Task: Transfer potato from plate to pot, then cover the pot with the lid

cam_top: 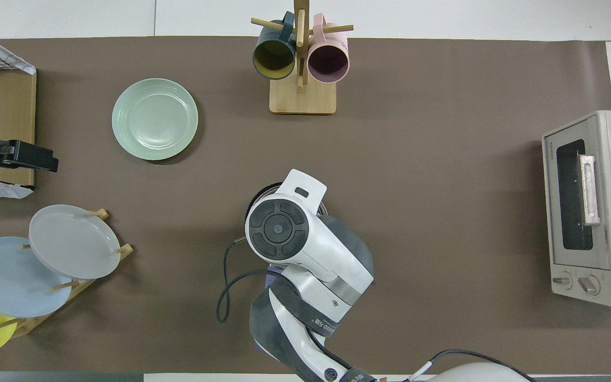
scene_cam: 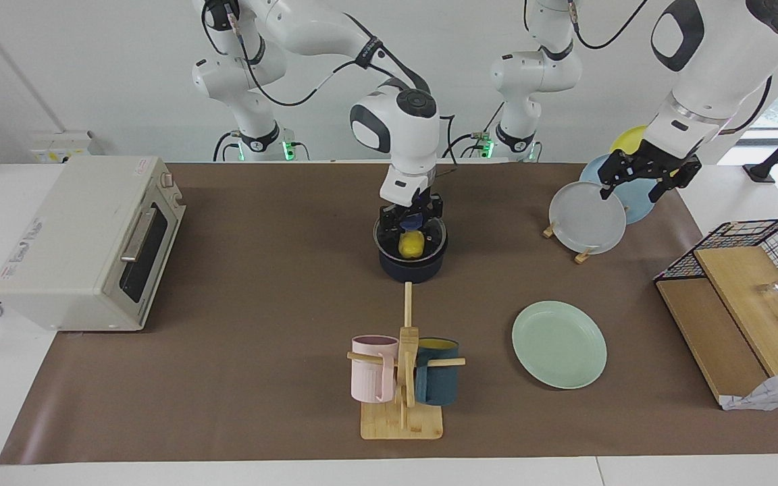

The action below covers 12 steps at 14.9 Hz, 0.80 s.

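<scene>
The dark navy pot stands mid-table, on the side near the robots. The yellow potato lies inside it and shows through the clear glass lid. The lid sits on the pot's rim. My right gripper is straight above the pot, shut on the lid's blue knob. In the overhead view the right arm covers the pot, and only a dark edge of the pot shows. The mint-green plate lies empty, farther from the robots. My left gripper waits open near the plate rack.
A rack of upright grey, blue and yellow plates stands at the left arm's end. A mug tree with a pink mug and a dark mug stands farther out than the pot. A toaster oven is at the right arm's end, and a wire basket with boards at the left arm's end.
</scene>
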Tool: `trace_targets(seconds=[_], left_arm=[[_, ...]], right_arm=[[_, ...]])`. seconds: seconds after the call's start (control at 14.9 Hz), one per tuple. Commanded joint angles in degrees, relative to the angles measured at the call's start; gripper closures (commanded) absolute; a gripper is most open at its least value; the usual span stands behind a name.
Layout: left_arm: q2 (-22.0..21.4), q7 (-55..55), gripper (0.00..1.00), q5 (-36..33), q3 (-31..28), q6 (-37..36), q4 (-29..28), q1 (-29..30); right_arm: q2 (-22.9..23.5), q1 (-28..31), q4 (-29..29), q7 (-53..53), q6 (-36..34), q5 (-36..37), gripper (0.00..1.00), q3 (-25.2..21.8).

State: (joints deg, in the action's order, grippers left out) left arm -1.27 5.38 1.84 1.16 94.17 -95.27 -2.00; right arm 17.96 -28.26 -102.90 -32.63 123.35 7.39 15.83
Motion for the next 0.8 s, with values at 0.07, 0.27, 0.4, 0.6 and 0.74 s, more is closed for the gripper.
trace_targets(seconds=[0.07,0.27,0.4,0.6,0.74], left_arm=[[-0.8,-0.2,0.00,-1.2,0.3,-1.0,-0.4,0.2],[-0.8,-3.6,0.00,-1.2,0.3,-1.0,-0.4,0.2],[-0.8,-3.8,0.00,-1.2,0.3,-1.1,-0.4,0.2],[-1.0,-3.8,0.00,-1.2,0.3,-1.0,-0.6,0.2],[-1.1,-3.7,0.00,-1.2,0.3,-0.7,-0.7,0.3]], right_arm=[[2.7,0.0,0.0,-2.7,3.7,1.2,1.00,0.1],[3.2,-0.1,0.0,-2.6,4.9,1.3,1.00,0.1],[3.3,0.0,0.1,-2.7,5.0,1.2,1.00,0.2],[3.7,-0.1,-0.1,-2.7,4.9,1.2,1.00,0.2],[3.8,0.1,0.0,-2.7,5.0,1.1,1.00,0.2]])
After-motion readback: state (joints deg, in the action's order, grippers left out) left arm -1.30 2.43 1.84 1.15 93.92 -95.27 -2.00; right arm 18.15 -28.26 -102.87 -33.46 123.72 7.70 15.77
